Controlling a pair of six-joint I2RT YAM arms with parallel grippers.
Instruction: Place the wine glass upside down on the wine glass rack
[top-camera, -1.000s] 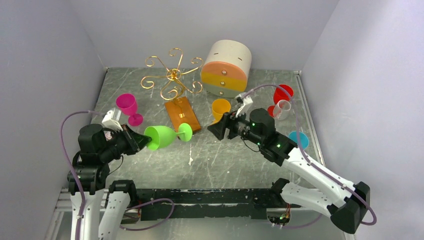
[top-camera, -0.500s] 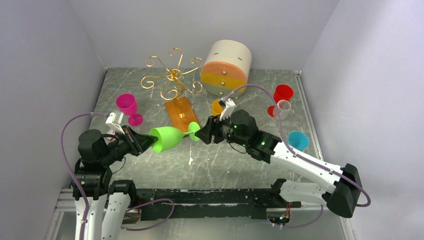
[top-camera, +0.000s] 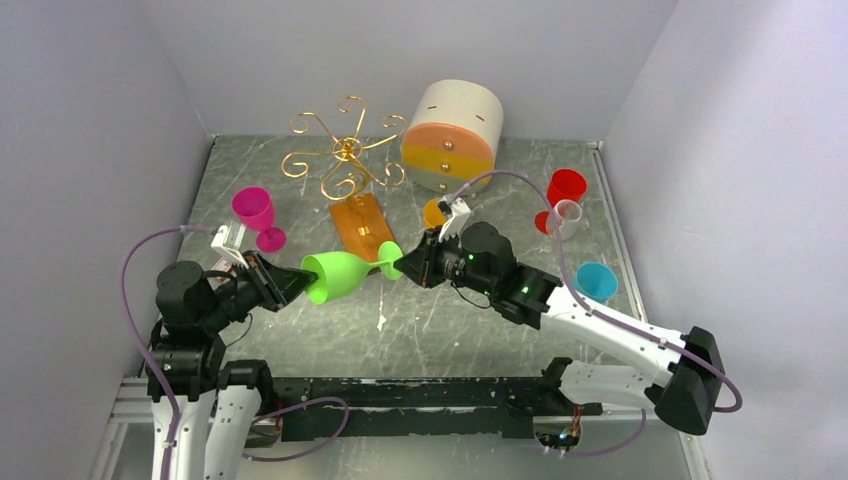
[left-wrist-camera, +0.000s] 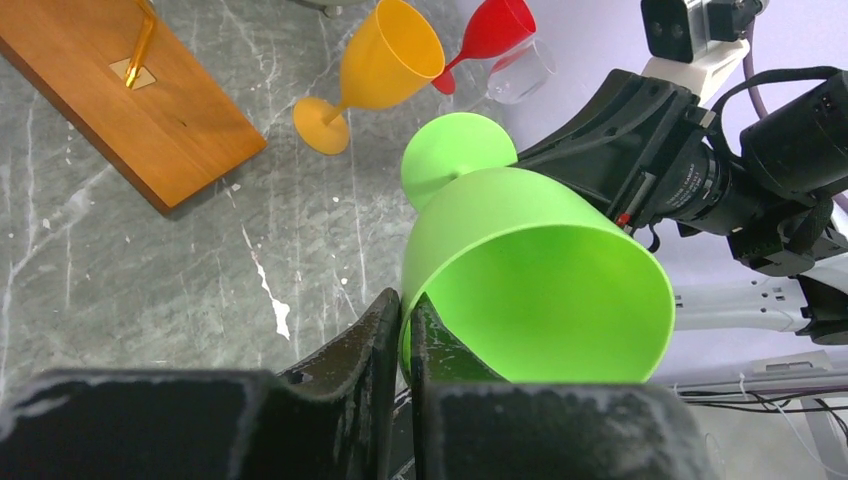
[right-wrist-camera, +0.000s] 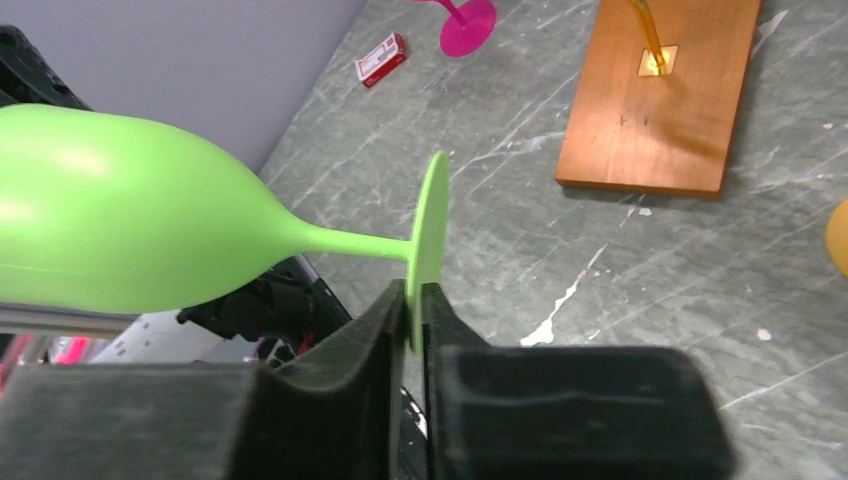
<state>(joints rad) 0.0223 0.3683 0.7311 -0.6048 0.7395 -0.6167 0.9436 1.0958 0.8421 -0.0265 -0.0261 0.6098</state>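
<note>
Desk (top-camera: 480, 320), grey marble top. Wine glass rack (top-camera: 365, 228) stands near far edge, left of middle. Green wine glass (top-camera: 335, 277) held sideways over desk middle, just beside rack base. My left tool (top-camera: 295, 283) clenched on its rim, my right tool (top-camera: 402, 265) clenched on its foot.

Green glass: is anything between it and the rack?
Nothing visible. The green glass, pinched at the rim by the left gripper and at the foot by the right gripper, hangs by the rack's near end; pink glass and orange glass stand aside.
</note>
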